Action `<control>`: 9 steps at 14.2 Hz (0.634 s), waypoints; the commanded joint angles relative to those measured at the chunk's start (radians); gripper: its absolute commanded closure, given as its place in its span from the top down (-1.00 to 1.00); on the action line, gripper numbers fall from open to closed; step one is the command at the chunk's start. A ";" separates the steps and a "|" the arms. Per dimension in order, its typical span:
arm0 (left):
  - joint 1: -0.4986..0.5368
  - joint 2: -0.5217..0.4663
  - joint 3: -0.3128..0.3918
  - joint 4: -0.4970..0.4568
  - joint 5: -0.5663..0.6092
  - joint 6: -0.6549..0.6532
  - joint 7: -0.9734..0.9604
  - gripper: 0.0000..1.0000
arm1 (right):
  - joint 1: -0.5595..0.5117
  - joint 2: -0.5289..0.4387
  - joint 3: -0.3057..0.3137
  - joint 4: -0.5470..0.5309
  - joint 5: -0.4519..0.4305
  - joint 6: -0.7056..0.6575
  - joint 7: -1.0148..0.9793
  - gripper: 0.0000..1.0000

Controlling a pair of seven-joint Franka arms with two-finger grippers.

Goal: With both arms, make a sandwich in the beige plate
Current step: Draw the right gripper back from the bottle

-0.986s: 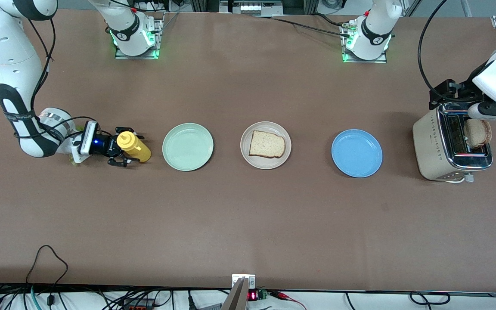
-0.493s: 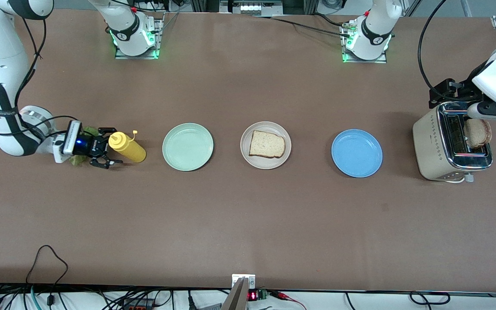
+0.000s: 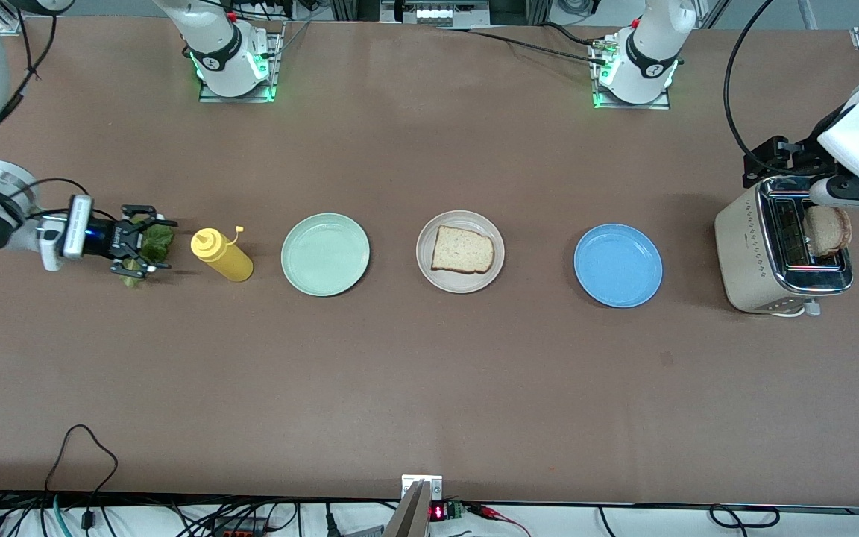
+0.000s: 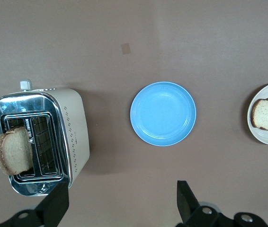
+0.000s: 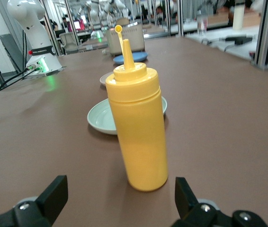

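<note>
Centrally, just above mid-frame in the front view, the beige plate [image 3: 460, 251] sits on the brown bench [image 3: 429, 388], round and shallow with a raised rim. On it lies a single slice of bread [image 3: 462, 250], pale with a darker crust, squarish and lying flat; nothing is on top of it.

A mint-green plate [image 3: 325, 254] sits beside the beige plate toward the right arm's end of the bench, and a blue plate [image 3: 618, 265] sits beside it toward the left arm's end; all three form one row and stand apart from each other.

Next along the row, at mid-left of the frame, a yellow squeeze bottle [image 3: 221, 254] stands upright with its nozzle cap flipped open. Just beside it, a crumpled green lettuce leaf [image 3: 148, 247] lies on the bench at the far left of the frame. The right pincer [image 3: 136, 242] is low over the lettuce with its fingers spread apart, grasping nothing; in the right wrist view the bottle stands between the two open fingertips' lines of sight.

At the frame's right edge stands a cream toaster [image 3: 781, 246] with a second bread slice [image 3: 828, 230] sticking up from a slot. The left pincer [image 4: 120, 203] hangs over the bench beside the toaster, released and holding nothing.
</note>
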State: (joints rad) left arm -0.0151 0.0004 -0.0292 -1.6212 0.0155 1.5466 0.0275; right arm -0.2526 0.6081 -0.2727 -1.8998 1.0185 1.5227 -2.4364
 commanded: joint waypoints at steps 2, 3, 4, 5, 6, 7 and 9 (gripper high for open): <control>0.004 0.010 0.002 0.026 -0.009 -0.022 0.022 1.00 | 0.009 -0.163 -0.017 0.010 -0.170 0.074 0.340 1.00; 0.004 0.010 0.002 0.026 -0.009 -0.022 0.022 1.00 | 0.009 -0.200 -0.016 0.013 -0.210 0.100 0.434 1.00; 0.004 0.010 0.002 0.026 -0.009 -0.022 0.020 1.00 | 0.022 -0.235 -0.014 0.021 -0.259 0.123 0.535 1.00; 0.004 0.010 0.002 0.026 -0.009 -0.022 0.020 1.00 | 0.048 -0.266 -0.014 0.042 -0.308 0.140 0.633 1.00; 0.004 0.010 0.002 0.026 -0.009 -0.022 0.020 1.00 | 0.074 -0.293 -0.014 0.074 -0.372 0.155 0.763 1.00; 0.004 0.010 0.002 0.026 -0.009 -0.022 0.020 1.00 | 0.103 -0.310 -0.014 0.114 -0.446 0.162 0.903 1.00; 0.004 0.010 0.002 0.026 -0.009 -0.022 0.020 1.00 | 0.177 -0.341 -0.014 0.172 -0.593 0.165 1.174 1.00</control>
State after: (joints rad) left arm -0.0151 0.0003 -0.0290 -1.6212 0.0155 1.5461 0.0275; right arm -0.1474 0.2955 -0.2862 -1.7762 0.5496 1.6744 -1.5019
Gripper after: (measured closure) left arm 0.000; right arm 0.000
